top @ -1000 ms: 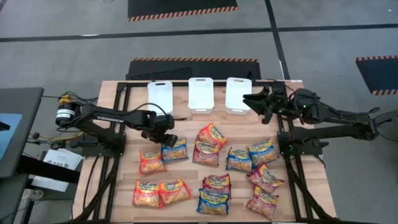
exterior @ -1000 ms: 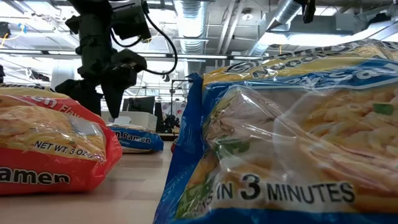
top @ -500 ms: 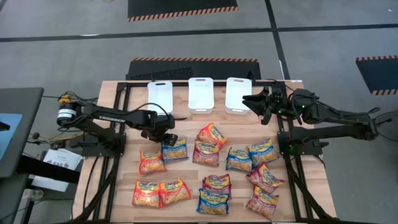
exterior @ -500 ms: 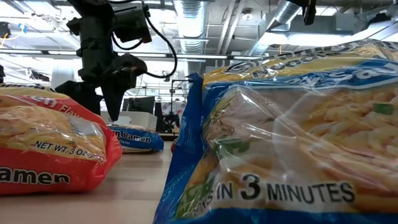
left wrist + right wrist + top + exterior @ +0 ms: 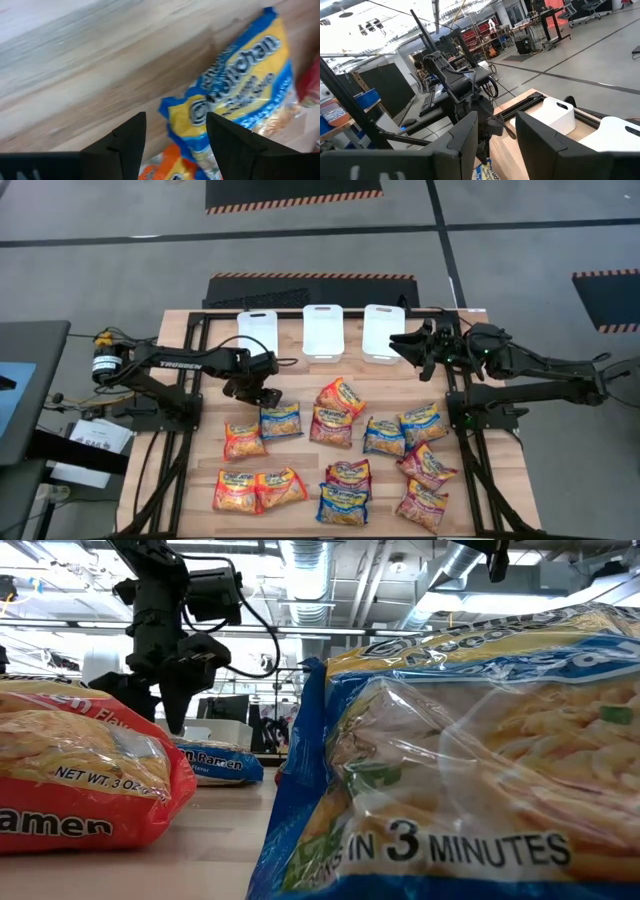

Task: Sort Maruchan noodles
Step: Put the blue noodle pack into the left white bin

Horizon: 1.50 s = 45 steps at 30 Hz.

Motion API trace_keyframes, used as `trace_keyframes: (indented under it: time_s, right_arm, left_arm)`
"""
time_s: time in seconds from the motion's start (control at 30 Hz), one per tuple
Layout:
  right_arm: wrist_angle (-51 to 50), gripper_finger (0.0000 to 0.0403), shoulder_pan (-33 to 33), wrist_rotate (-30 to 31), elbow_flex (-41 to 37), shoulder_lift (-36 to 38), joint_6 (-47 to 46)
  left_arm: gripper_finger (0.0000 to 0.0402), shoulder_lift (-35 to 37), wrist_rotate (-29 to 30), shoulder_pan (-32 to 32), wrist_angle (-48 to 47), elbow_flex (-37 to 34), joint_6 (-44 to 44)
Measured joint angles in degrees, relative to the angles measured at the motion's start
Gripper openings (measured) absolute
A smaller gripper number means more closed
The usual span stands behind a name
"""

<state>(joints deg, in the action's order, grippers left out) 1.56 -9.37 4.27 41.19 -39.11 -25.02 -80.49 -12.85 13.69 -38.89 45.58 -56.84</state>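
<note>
About a dozen Maruchan noodle packets lie flat on the near half of the wooden table: blue ones (image 5: 281, 420) (image 5: 383, 436), orange ones (image 5: 243, 440) (image 5: 281, 487) and maroon ones (image 5: 425, 465). My left gripper (image 5: 262, 388) is open and hovers just on the far side of the blue packet (image 5: 235, 95). In the left wrist view its fingers stand beside that packet and an orange packet (image 5: 165, 167) without touching either. My right gripper (image 5: 408, 345) (image 5: 495, 140) is open in the air beside the right white bin (image 5: 384, 333).
Three white bins stand in a row at the far edge: left (image 5: 258, 335), middle (image 5: 323, 330) and right. Bare wood lies between the bins and the packets. In the low view, a blue packet (image 5: 470, 760) and an orange packet (image 5: 80, 770) fill the foreground.
My left gripper has drawn back from the blue packet a little toward the table's far side, staying open. The packets have kept their places.
</note>
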Motion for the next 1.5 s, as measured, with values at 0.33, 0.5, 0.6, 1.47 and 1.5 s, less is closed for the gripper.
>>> trace_keyframes:
  time_s: [0.33,0.5,0.6,1.47,1.5]
  right_arm:
    - [-1.7,0.0159,0.0,0.0,0.0,0.0,0.0]
    - [-1.6,0.0159,0.0,0.0,0.0,0.0,0.0]
    - [-1.6,0.0159,0.0,0.0,0.0,0.0,0.0]
    - [-1.6,0.0159,-0.1,0.1,0.0,0.0,0.0]
    - [-1.6,0.0159,-0.1,0.1,0.0,0.0,0.0]
  left_arm:
    - [0.0193,-1.6,-3.1,-0.7,2.6,0.0,0.2]
    - [0.0193,-4.5,-3.9,-0.9,6.4,0.0,0.3]
    - [0.0193,-6.2,-3.9,-0.9,6.7,0.0,0.3]
    - [0.0008,-8.3,-4.6,-4.1,10.4,0.1,4.4]
    - [0.0005,-8.3,-4.5,-4.3,10.4,0.1,4.7]
